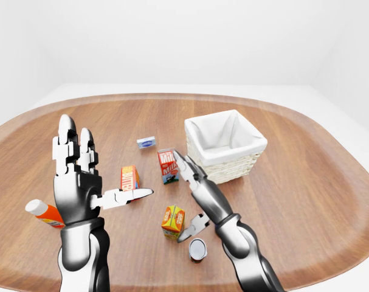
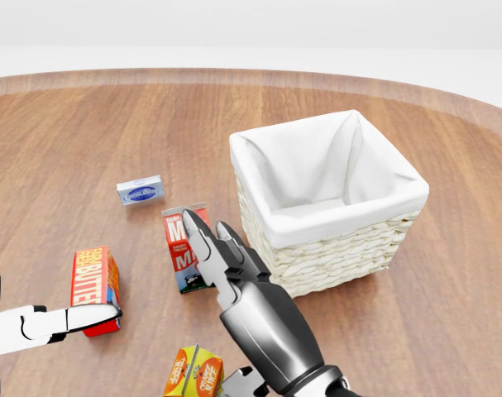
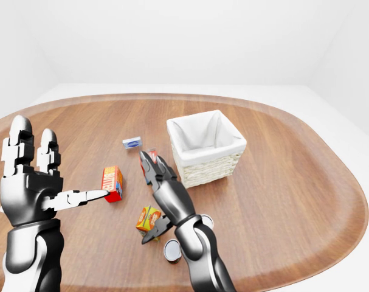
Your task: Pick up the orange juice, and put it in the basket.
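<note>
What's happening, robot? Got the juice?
Both hands open, empty. Right hand beside orange juice, not gripping. Basket empty. Milk carton stands between.

The left hand [image 1: 78, 176] stands upright, fingers spread, thumb sideways, while the right hand [image 1: 193, 185] reaches out flat, fingers extended

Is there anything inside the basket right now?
No. In the head view the basket shows only its white cloth lining; the orange juice stands on the table.

**Open hands over a cluttered wooden table**

The right hand [image 1: 193, 198] hovered spread just beside the orange juice [image 1: 172, 221]. The left hand [image 1: 81, 176] stood raised, fingers open. The basket [image 1: 225, 145] sat near the milk carton [image 1: 167, 165].
</note>
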